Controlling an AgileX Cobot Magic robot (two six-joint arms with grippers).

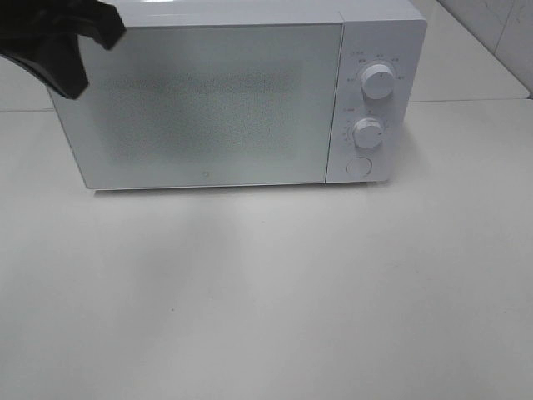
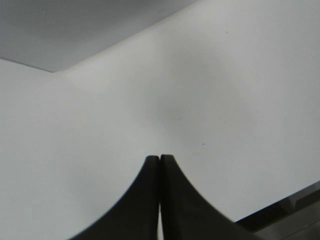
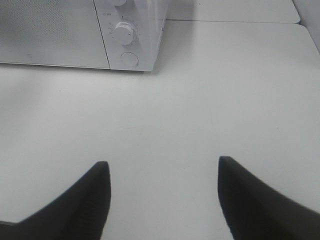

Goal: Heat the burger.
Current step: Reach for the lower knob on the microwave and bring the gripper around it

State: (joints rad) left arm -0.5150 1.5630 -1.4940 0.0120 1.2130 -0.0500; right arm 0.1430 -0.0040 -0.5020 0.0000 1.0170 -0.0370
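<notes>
Microwave [image 1: 208, 100] door closed; burger not visible, so its orientation cannot be told. Left gripper [image 2: 159, 160] jaws pressed together, empty. Right gripper [image 3: 162, 170] spread wide above the table [image 3: 225, 100], holding nothing.

A white box-shaped microwave oven [image 1: 241, 96] stands toward the far side of the pale flat surface [image 1: 266, 300], with its flat white door [image 1: 200, 104] facing forward. The white control panel [image 1: 398, 112] lies right of the door. On it a white round upper dial [image 1: 378, 83] sits directly above a white round lower dial [image 1: 367, 132], with a white round button [image 1: 358, 167] beneath both. In the high view the black left tool [image 2: 160, 159] hangs at the oven's upper left corner. The black right tool [image 3: 162, 162] hovers over the surface in front of the oven, nearer its panel side and well apart from it.
</notes>
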